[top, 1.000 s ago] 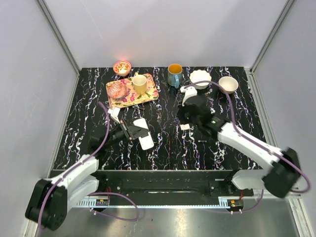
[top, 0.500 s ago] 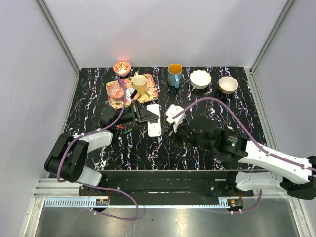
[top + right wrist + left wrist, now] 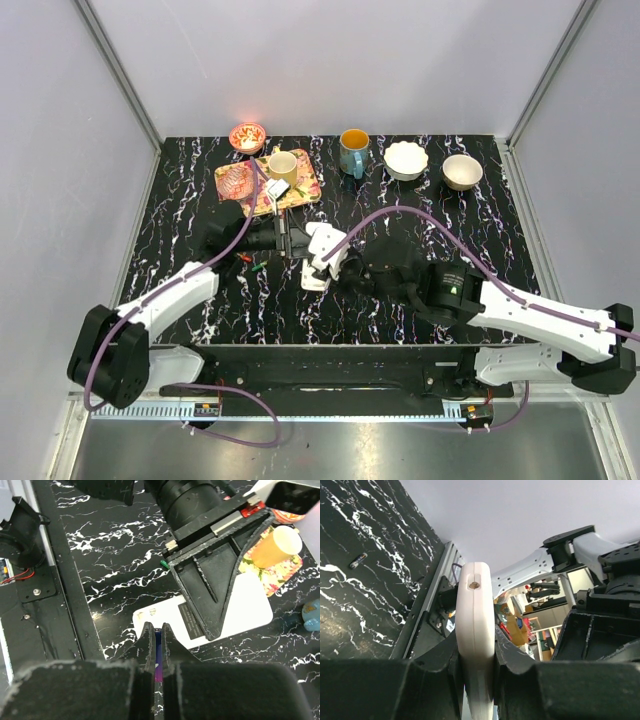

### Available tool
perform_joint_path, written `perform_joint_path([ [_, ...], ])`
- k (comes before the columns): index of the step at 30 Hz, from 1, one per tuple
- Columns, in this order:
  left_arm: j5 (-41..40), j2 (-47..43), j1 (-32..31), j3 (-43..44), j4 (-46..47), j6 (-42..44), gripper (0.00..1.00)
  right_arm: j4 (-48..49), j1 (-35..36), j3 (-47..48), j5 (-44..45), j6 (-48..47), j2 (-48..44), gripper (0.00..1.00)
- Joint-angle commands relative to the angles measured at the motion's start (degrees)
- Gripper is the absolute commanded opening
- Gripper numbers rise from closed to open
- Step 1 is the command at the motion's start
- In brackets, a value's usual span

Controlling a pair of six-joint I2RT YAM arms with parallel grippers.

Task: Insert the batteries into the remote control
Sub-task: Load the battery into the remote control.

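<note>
The left gripper (image 3: 476, 667) is clamped on the front and back faces of the remote control (image 3: 476, 605). This holds it up off the surface (image 3: 450, 210) with its back upward so it cannot slide. The right gripper (image 3: 158, 632) is pinched shut on a purplish battery (image 3: 158, 652), held just above the remote's near end, probably so it can be lowered into the dark recess. Spare batteries (image 3: 250, 263) lie beside the left arm, within reach for the next pick.
</note>
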Motion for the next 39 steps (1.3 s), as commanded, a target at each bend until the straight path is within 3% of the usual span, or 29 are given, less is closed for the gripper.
perform_joint_path([
  [1,-1.75,-3.56,-0.19,1.1,-12.22,10.22,0.0,3.39,2.08,1.95,-3.5,-3.59,0.99,0.0],
  [15,0.63,-0.22,-0.63,-1.36,1.75,-2.17,0.0,17.98,4.37,-6.84,-1.4,-6.85,1.34,0.0],
  [39,0.71,-0.66,-2.13,-0.31,-1.85,-2.88,0.0,17.37,4.45,-10.8,0.72,-11.94,1.96,0.0],
])
